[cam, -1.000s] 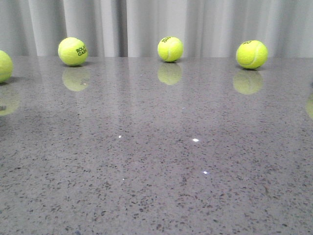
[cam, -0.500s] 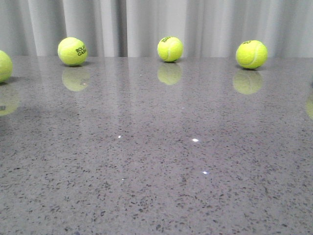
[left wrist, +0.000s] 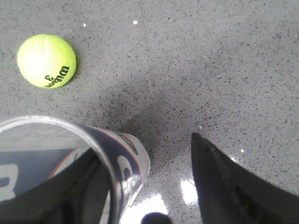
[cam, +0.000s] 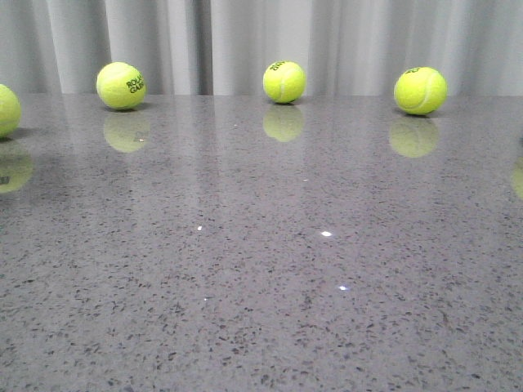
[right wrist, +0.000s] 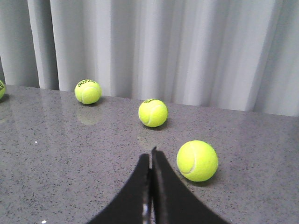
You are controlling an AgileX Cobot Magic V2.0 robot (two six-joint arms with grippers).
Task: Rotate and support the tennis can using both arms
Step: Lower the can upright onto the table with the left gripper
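- The counter (cam: pixel 261 269) is lying wide under me, grey and speckled, and it is mirroring the balls that are standing on it.
- The pale curtain (cam: pixel 261 41) is hanging in folds behind the far edge of the counter.
- The tennis can (left wrist: pixel 70 163) is showing only in my left wrist view. Its open silver rim is facing the camera, and its white and navy wall is pointing toward the counter.
- My left jaws (left wrist: pixel 154 186) are standing spread around the can: one dark finger is lying against the can, partly seen through its clear wall, and the other finger (left wrist: pixel 224 186) is standing well apart from it. I cannot tell if the can is really being pinched.
- My right jaws (right wrist: pixel 151 186) are pressed together and holding nothing, pointing over the counter toward the curtain.
- In the front view, three tennis balls are standing in a row near the curtain: one on the left (cam: pixel 121 86), one in the middle (cam: pixel 284 82), one on the right (cam: pixel 420 91). A fourth ball (cam: pixel 6 110) is being cut by the left edge.
- One ball with black print (left wrist: pixel 46 60) is lying on the counter near the can but not touching it.
- A ball (right wrist: pixel 197 160) is lying on the counter beyond and well below the tips of my right jaws.
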